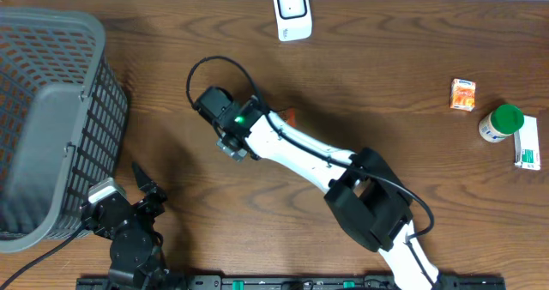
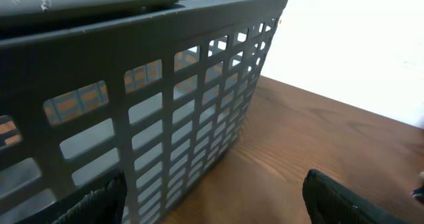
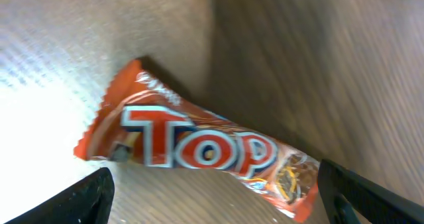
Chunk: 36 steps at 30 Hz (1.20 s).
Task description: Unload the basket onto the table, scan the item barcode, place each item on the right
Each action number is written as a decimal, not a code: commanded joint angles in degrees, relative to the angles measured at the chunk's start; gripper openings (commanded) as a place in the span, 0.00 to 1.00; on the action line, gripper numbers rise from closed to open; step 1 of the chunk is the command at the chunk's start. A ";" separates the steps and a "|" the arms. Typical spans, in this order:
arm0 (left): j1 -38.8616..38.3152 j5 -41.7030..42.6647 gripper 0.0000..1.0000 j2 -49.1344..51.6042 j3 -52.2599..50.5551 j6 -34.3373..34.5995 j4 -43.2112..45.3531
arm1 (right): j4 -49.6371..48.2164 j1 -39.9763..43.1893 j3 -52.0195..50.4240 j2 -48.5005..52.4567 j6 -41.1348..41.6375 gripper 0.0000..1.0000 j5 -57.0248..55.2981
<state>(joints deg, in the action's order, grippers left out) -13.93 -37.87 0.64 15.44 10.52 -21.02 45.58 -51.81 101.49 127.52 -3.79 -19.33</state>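
On the wooden table (image 1: pixel 412 84), near its middle, the snack bar (image 3: pixel 199 148) is laid flat; the right gripper (image 3: pixel 215 201) is poised over it, fingers (image 3: pixel 79 197) apart (seemingly for a pickup); the left gripper (image 2: pixel 212 207), likewise spread, is held clear beside the basket (image 2: pixel 132 118).

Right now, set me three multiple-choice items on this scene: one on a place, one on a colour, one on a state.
1. Where on the table does the grey basket stand?
A. left edge
B. right edge
C. centre

2. What colour is the bottle cap?
A. red
B. green
C. blue

3. How does the right pincer stand at the orange Top wrapper?
A. shut on it
B. shut and empty
C. open, not gripping it

Answers:
1 A: the overhead view shows the basket at the left edge.
2 B: the cap is plainly green.
3 C: in the right wrist view the jaws stand wide apart, not closed on the wrapper.
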 commanded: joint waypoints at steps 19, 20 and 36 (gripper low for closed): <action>0.09 -0.72 0.85 -0.04 0.20 0.31 0.02 | -3.32 -1.16 -0.04 6.19 -3.78 0.01 -2.89; 0.09 -0.72 0.85 -0.04 0.20 0.31 0.02 | -2.58 -1.16 0.33 5.92 -2.75 0.01 -2.78; 0.09 -0.74 0.85 -0.04 0.20 0.31 0.02 | 23.37 12.22 13.00 1.22 -3.48 0.01 54.05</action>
<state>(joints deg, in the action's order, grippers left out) -13.93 -37.87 0.64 15.44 10.52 -21.02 67.77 -44.91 113.14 130.80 -5.17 9.98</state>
